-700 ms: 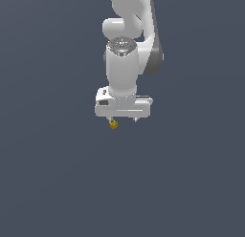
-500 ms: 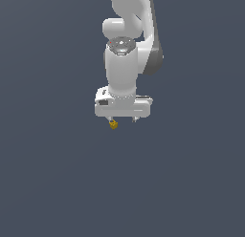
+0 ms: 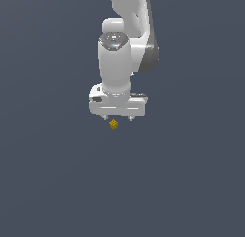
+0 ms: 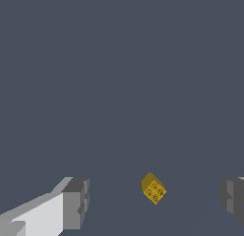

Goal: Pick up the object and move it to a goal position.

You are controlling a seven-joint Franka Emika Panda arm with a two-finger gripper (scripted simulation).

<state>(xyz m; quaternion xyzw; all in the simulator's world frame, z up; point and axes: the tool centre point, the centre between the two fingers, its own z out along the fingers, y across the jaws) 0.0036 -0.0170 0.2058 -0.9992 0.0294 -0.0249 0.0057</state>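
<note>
The small yellow block (image 3: pixel 113 124) lies loose on the grey bench (image 3: pixel 57 183), just under the claw (image 3: pixel 117 118) and between its spread, empty fingers (image 4: pixel 76 201) (nearer the one on the exterior view's left). Judging by that, gripping, lifting and carrying all remain. No container or goal mark shows anywhere.

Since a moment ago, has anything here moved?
Yes, slightly. The hand hangs just above the yellow block much as before, but a little further to the exterior view's left. Its fingers stand open on either side of the block, not touching it. Nothing was taken hold of or let go.
</note>
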